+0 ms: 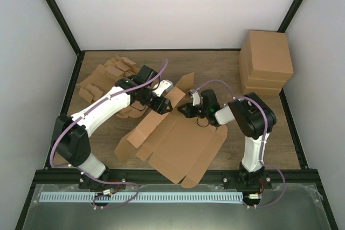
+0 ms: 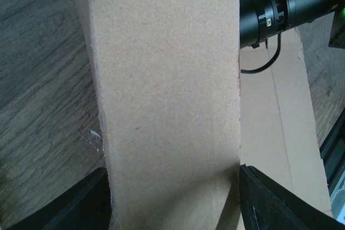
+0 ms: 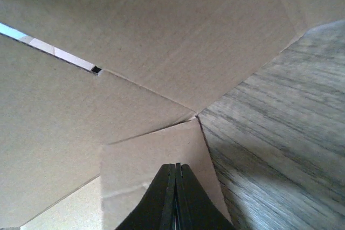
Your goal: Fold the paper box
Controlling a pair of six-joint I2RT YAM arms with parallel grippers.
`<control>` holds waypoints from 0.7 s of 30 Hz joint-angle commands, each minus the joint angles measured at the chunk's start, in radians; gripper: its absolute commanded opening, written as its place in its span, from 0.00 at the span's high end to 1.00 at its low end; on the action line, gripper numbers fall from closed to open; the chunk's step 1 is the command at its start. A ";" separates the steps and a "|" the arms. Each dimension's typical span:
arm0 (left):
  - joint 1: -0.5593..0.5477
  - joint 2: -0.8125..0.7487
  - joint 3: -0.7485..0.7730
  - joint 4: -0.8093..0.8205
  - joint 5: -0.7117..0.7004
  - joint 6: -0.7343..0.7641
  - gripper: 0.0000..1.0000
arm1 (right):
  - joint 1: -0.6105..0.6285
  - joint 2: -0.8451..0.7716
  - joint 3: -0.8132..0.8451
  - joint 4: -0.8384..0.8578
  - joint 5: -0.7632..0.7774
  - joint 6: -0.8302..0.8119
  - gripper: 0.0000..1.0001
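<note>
The paper box [image 1: 178, 144] lies mostly flat in the middle of the table, a brown die-cut cardboard piece with its far flaps raised. My left gripper [image 1: 163, 104] is at the box's far left corner. In the left wrist view a raised flap [image 2: 167, 79] stands between the fingers of the left gripper [image 2: 172, 172], and its two edges touch both of them. My right gripper [image 1: 185, 109] is just to the right, facing it. In the right wrist view the right gripper [image 3: 175, 166] is shut with nothing in it, its tip over a small flap [image 3: 156, 144] beneath the tilted panels [image 3: 135, 36].
A tall stack of folded brown boxes [image 1: 265, 63] stands at the back right. A ragged heap of cardboard blanks [image 1: 105, 79] lies at the back left. My right arm's black wrist [image 2: 280, 9] sits close behind the held flap. Bare wooden table [image 3: 280, 149] lies right of the box.
</note>
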 commanded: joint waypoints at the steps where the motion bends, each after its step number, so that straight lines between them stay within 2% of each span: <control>1: -0.001 -0.020 -0.019 -0.026 0.018 0.000 0.36 | 0.006 -0.062 -0.018 -0.062 0.067 -0.046 0.98; 7: -0.001 -0.024 -0.018 -0.031 0.020 0.005 0.36 | -0.031 -0.179 -0.038 -0.068 0.096 -0.118 0.88; 17: -0.001 -0.019 -0.020 -0.031 0.022 0.010 0.36 | -0.101 -0.191 0.028 -0.144 0.060 -0.187 0.86; 21: -0.001 -0.021 -0.019 -0.030 0.023 0.011 0.35 | -0.210 -0.240 -0.029 -0.030 -0.032 -0.200 0.82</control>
